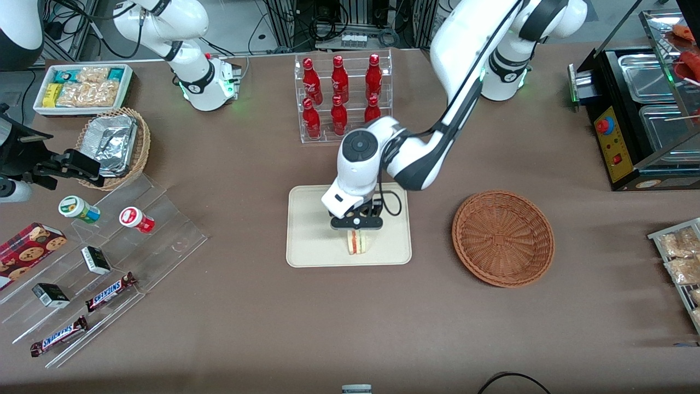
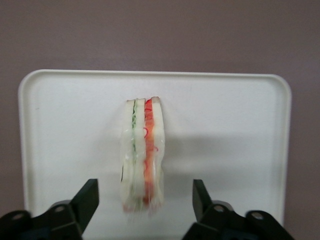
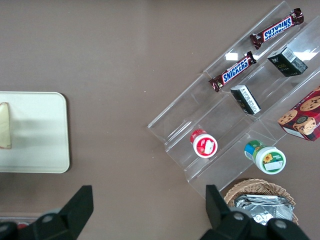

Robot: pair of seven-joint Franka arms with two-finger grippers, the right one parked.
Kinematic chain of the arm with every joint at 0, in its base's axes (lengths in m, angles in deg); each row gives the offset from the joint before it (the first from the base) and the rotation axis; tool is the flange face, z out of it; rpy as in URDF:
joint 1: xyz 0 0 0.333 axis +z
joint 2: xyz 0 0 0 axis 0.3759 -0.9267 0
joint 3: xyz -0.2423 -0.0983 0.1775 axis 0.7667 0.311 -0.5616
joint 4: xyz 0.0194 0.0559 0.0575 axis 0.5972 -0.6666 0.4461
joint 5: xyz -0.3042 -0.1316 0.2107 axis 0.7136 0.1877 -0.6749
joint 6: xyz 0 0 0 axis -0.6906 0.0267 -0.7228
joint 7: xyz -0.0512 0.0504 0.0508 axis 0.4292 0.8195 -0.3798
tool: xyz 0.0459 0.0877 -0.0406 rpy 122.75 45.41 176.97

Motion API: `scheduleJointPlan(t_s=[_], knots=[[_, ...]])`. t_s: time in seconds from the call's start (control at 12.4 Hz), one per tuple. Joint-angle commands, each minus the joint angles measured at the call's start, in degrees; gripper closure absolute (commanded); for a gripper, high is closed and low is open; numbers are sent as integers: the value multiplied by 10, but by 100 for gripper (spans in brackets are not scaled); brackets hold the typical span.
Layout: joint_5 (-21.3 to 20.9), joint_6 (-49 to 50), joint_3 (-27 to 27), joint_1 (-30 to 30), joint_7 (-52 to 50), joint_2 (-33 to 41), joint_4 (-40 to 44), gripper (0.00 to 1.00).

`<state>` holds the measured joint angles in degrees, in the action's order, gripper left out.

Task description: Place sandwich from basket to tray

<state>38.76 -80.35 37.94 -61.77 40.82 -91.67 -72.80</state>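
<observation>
Sandwich (image 2: 142, 155) stands on edge on tray (image 1: 306, 246), frame centre. Pincer (image 1: 356, 223) just above, fingers spread wide, holding nothing. Basket (image 1: 503, 238) empty. Sandwich likely light, soft, film-wrapped, slippery; grip flat bread faces gently.

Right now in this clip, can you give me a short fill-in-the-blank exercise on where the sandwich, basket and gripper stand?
1. The sandwich rests on the cream ____.
2. The reddish-brown woven basket now holds ____.
3. The gripper hovers just above the sandwich with its fingers ____, touching nothing.
4. The rack farther from the front camera than the tray holds red ____.

Missing words: tray; nothing; open; bottles
</observation>
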Motion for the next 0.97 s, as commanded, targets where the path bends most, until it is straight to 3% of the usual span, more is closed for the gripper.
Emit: scheduleJointPlan(t_s=[0.0,0.48,0.56,0.64,0.89], knots=[[26,110,-5,32,-6,118,-23,1],[26,240,-6,132,13,273,-79,1],[26,241,-6,151,47,304,-107,1],[26,251,-7,211,130,354,-153,1],[26,298,-9,297,273,380,-151,1]])
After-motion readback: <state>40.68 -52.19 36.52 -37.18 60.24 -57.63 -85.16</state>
